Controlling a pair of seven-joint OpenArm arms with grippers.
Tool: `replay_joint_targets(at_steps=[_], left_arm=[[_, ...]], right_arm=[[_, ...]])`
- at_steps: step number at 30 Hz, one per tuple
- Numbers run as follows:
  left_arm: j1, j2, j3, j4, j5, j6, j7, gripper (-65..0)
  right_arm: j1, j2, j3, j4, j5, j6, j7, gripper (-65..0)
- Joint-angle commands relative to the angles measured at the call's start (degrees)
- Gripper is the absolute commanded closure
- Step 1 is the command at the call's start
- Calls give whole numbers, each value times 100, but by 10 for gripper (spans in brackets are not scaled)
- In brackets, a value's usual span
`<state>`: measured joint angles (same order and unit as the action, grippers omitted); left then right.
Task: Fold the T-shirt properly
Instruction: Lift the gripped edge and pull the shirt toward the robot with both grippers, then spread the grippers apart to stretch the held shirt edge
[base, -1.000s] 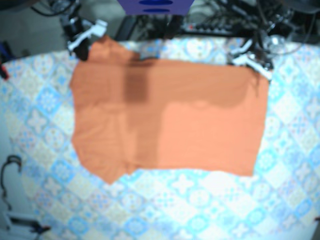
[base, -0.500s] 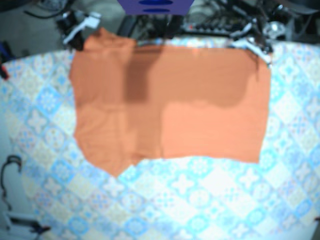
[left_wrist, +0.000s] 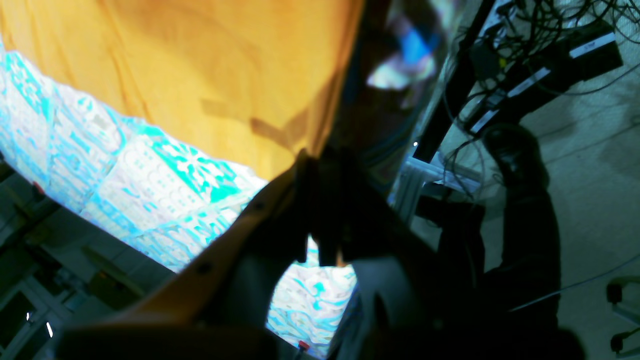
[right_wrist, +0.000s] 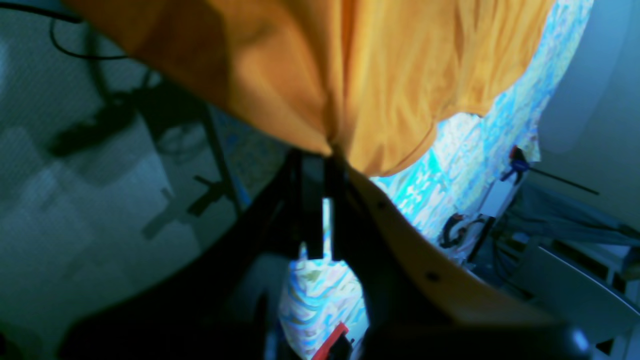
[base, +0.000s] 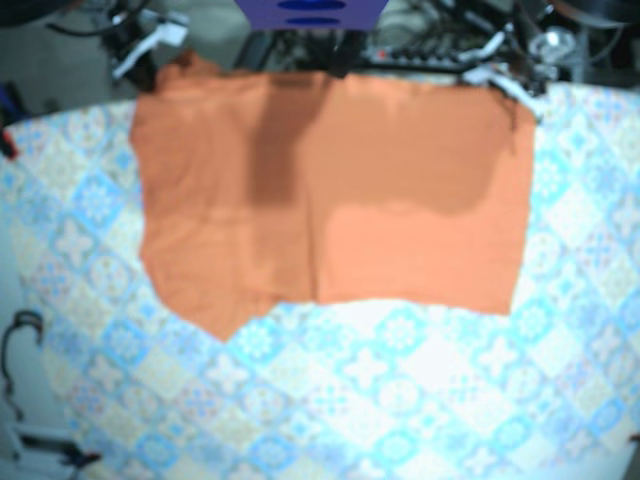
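The orange T-shirt (base: 330, 190) lies spread across the far half of the table, with a sleeve tip hanging toward the front left. My right gripper (base: 160, 48) holds its far left corner, and my left gripper (base: 497, 82) holds its far right corner. In the left wrist view my left gripper (left_wrist: 320, 162) is shut on the hem of the shirt (left_wrist: 200, 75). In the right wrist view my right gripper (right_wrist: 320, 157) is shut on bunched shirt cloth (right_wrist: 360, 70). Both held corners are lifted off the table.
A blue and white patterned tablecloth (base: 400, 390) covers the table. Cables and dark equipment (base: 420, 45) crowd the space behind the far edge, with a blue block (base: 310, 12) at top centre. A black cable (base: 20, 335) lies at the left edge.
Both grippers have pulled back toward the far edge of the table, dragging the shirt with them. Its front hem now lies farther from the front.
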<state>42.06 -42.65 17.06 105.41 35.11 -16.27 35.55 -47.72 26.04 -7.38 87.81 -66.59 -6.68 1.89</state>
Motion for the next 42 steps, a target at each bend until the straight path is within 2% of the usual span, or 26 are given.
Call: replay_joint_targets(at_steps=[1, 10, 15, 24, 29, 33, 36, 42], left_arm=[[123, -82, -22, 75, 54, 67, 54, 0], [493, -82, -22, 92, 54, 67, 36, 0], [607, -73, -14, 92, 36, 67, 36, 0], [695, -73, -22, 101, 54, 67, 27, 0], [730, -82, -84, 514, 54, 67, 71, 0], [704, -64, -427, 699, 54, 58, 71, 0], [668, -64, -638, 699, 54, 49, 71, 0], [238, -73, -673, 673, 10, 40, 71, 0]], right_arm=[[-67, 81, 48, 111, 26, -110, -26, 0], [-269, 240, 65, 366, 96, -110, -79, 0], [-480, 248, 505, 568, 246, -110, -35, 0], [-639, 310, 707, 841, 246, -93, -26, 0], [-586, 310, 716, 1008, 246, -66, -44, 0], [-269, 301, 707, 1122, 246, 356, -62, 0], [21, 284, 672, 1157, 246, 531, -70, 0], [689, 143, 478, 1157, 228, 962, -79, 0]])
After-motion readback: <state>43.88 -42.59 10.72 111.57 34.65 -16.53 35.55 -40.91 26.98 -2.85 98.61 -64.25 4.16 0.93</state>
